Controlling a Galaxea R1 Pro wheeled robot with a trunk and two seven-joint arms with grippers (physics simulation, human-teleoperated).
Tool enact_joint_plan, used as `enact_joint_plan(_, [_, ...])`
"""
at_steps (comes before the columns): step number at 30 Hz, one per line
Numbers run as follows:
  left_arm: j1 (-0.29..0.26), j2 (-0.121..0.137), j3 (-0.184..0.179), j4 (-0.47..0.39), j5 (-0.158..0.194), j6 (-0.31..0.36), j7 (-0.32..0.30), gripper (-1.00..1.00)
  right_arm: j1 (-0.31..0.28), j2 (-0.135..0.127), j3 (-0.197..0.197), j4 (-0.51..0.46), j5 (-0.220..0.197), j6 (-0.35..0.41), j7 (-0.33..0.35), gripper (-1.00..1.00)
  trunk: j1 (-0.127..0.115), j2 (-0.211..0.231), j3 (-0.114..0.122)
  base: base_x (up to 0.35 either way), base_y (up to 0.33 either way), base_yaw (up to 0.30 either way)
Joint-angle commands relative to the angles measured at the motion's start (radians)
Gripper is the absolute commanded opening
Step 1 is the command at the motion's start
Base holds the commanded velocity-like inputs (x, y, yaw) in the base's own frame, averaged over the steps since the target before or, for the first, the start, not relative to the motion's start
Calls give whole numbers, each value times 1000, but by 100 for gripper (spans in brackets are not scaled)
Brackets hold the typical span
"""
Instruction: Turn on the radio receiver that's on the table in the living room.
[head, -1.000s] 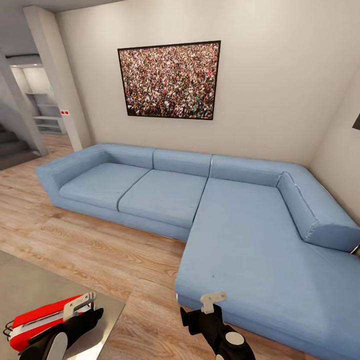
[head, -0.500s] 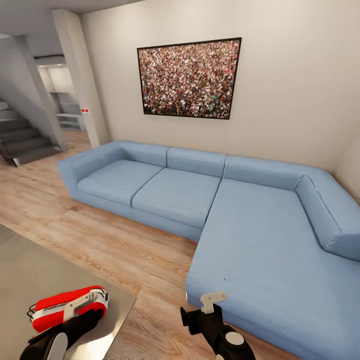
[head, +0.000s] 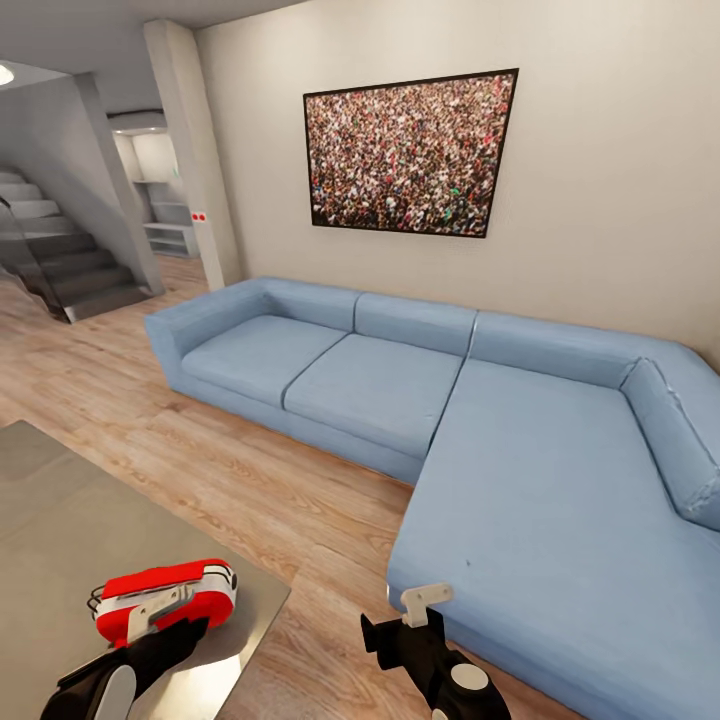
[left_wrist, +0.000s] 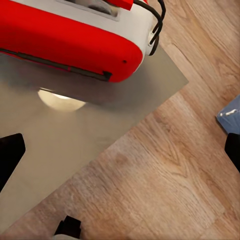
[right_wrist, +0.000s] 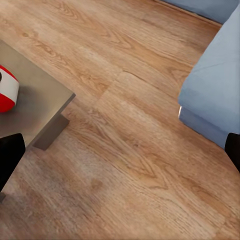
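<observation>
Radio receiver (head: 165, 598) at lower left of head frame, on grey desk (head: 60, 520) near its corner edge; left gripper (head: 150, 625) just over it, jaws spread wide in wrist view, holding nothing; right gripper (head: 425, 603) at lower centre over plank floor (head: 250, 490), jaws apart, empty; risk: careless push slides glossy radio off nearby desk edge; sofa (head: 520, 470) beside right arm, swing could clip it.
</observation>
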Motion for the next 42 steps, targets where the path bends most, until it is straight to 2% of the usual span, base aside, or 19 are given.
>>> enact_joint_plan(1, [0,0,0,0,0,0,0,100,0,0,0,0,0,0,0,100,0,0,0,0,0,4])
enact_joint_plan(14, [0,-6,0,-1,2,1,0,100,0,0,0,1,0,0,0,100,0,0,0,0,0,1])
enact_joint_plan(24, [0,-6,3,-34,13,5,0,100,0,0,0,1,0,0,0,100,0,0,0,0,0,0])
enact_joint_plan(25, [0,-6,9,-35,56,9,0,100,0,0,0,1,0,0,0,100,0,0,0,0,0,0])
enact_joint_plan(26, [0,-5,14,-35,79,13,1,100,0,0,0,1,0,0,0,100,0,0,0,0,0,0])
enact_joint_plan(27, [0,-3,29,-36,133,24,2,100,0,0,0,1,-1,0,0,100,0,0,0,0,0,0])
enact_joint_plan(29, [0,8,95,-36,297,73,4,100,0,0,0,1,-1,0,0,100,0,0,0,0,0,0])
enact_joint_plan(31, [0,14,119,-36,352,95,5,100,0,0,0,1,-1,0,0,100,0,0,0,0,0,0])
enact_joint_plan(33, [0,14,140,-36,382,105,6,100,0,0,0,2,-2,0,0,100,0,0,0,0,0,0])
enact_joint_plan(34, [0,12,159,-36,400,107,6,100,0,0,0,2,-2,0,0,100,0,0,0,0,0,0])
enact_joint_plan(36, [0,9,211,-36,461,110,6,100,0,0,0,2,-3,0,0,100,0,0,0,0,0,0])
enact_joint_plan(37, [0,9,223,-36,481,111,6,100,0,0,0,2,-3,0,0,100,0,0,0,0,0,0])
enact_joint_plan(38, [0,12,253,-36,540,112,6,100,0,0,0,2,-2,0,0,100,0,0,0,0,0,0])
enact_joint_plan(39, [0,14,266,-36,573,113,7,100,0,0,0,2,-3,0,0,100,0,0,0,0,0,0])
enact_joint_plan(42, [0,15,283,-36,616,113,10,100,0,0,0,2,-4,0,0,100,0,0,0,0,0,0])
